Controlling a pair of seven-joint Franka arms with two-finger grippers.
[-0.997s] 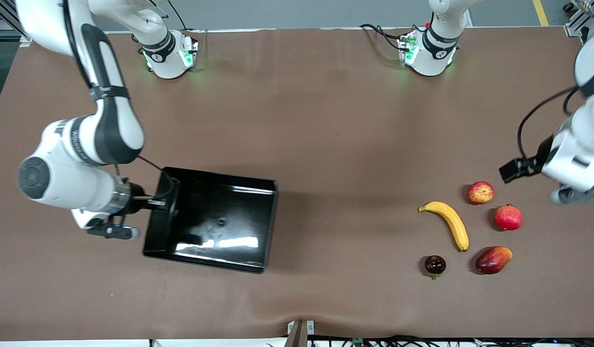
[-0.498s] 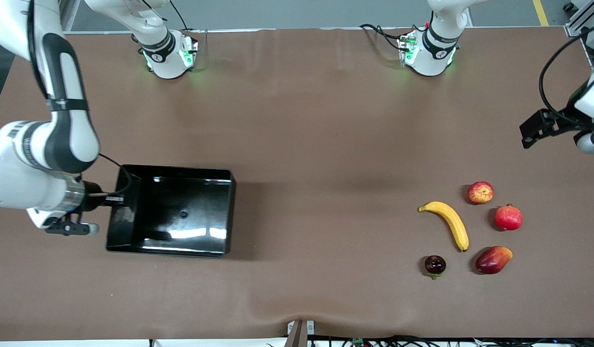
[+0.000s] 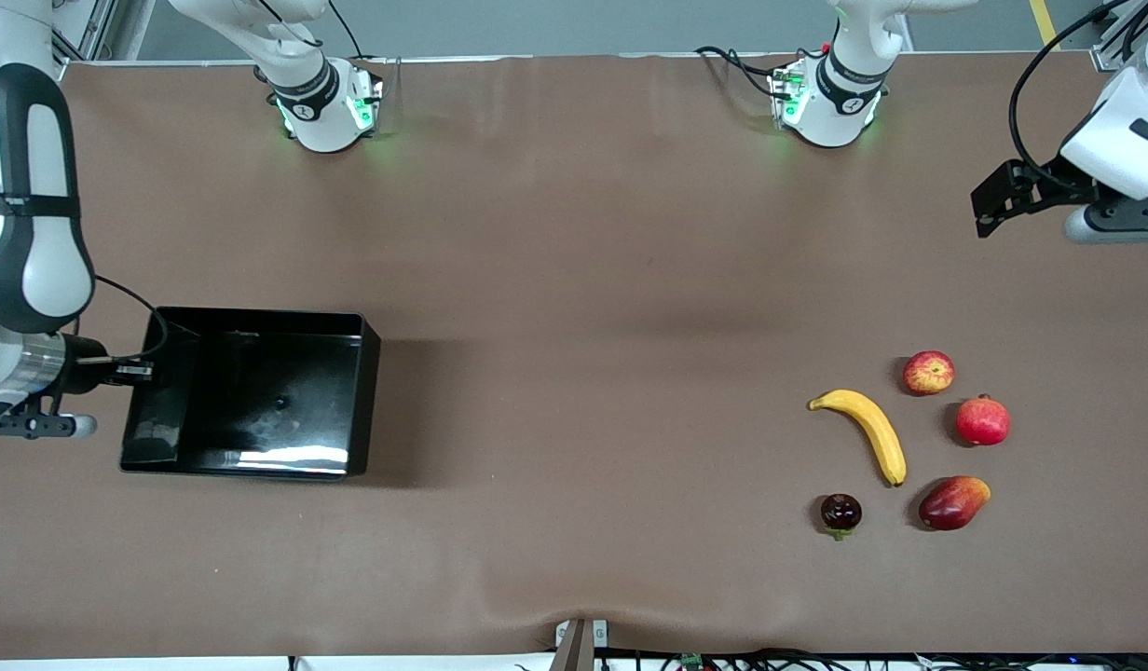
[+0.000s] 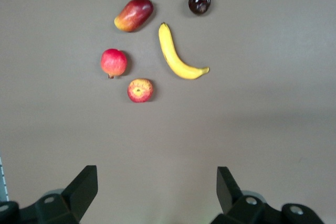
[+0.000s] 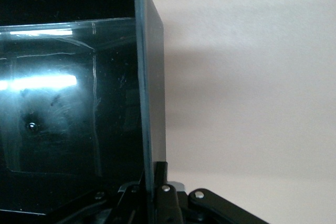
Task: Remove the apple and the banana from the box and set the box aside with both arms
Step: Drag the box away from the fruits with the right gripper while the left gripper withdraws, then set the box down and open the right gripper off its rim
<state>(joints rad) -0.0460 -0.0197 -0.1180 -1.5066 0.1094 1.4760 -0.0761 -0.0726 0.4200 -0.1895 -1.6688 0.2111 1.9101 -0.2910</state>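
The black glossy box lies level at the right arm's end of the table; I cannot tell whether it rests on the cloth. My right gripper is shut on the box's end wall, one finger inside and one outside. The yellow banana and the red-and-yellow apple lie on the table at the left arm's end. My left gripper hangs open and empty high over bare table, with the banana and apple well ahead of it.
A red pomegranate, a red-yellow mango-shaped fruit and a small dark maroon fruit lie around the banana. Brown cloth covers the table between the box and the fruits. The left arm's wrist is at the table's edge.
My right gripper has carried the box toward the right arm's end of the table and levelled it. The left arm has drawn away from the fruits toward the bases' side.
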